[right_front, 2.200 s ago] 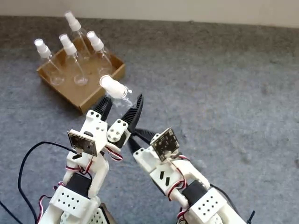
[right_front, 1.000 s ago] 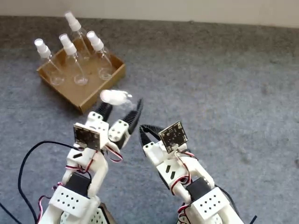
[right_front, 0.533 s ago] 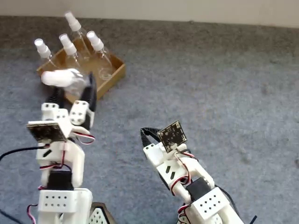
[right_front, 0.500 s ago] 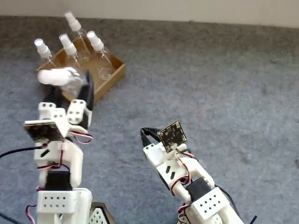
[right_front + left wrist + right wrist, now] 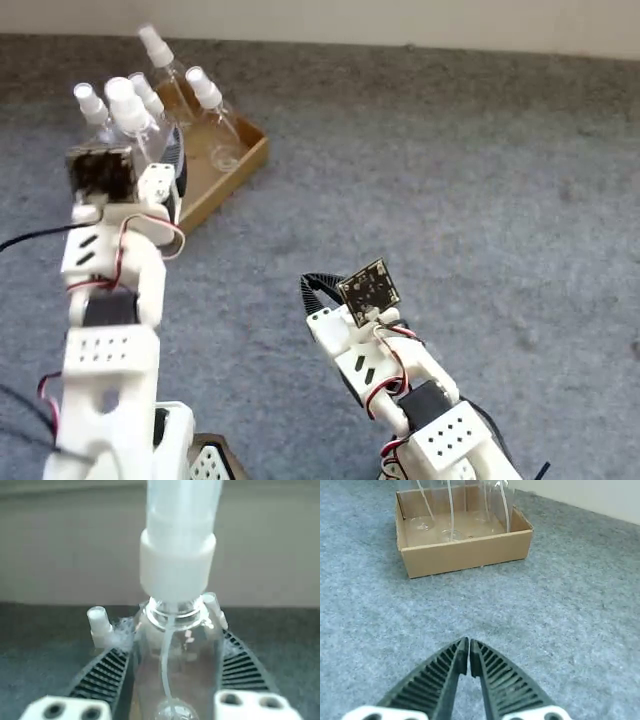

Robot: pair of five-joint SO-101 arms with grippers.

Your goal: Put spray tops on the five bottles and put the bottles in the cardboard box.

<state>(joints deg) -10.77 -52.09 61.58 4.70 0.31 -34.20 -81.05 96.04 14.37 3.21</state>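
My left gripper is shut on a clear bottle with a white spray top. It holds the bottle upright over the near left part of the cardboard box. In the high view the held bottle's spray top rises among the others. Several capped bottles stand in the box, and two of their tops show behind the held one. My right gripper is shut on nothing, low over the carpet, pointing at the box from some way off.
Grey carpet covers the table, open to the right of the box and ahead of the right arm. A pale wall runs along the far edge behind the box.
The left arm swung left and away from the middle, carrying the bottle over the box and turning it from lying to upright. The right arm drew back earlier and has since kept still.
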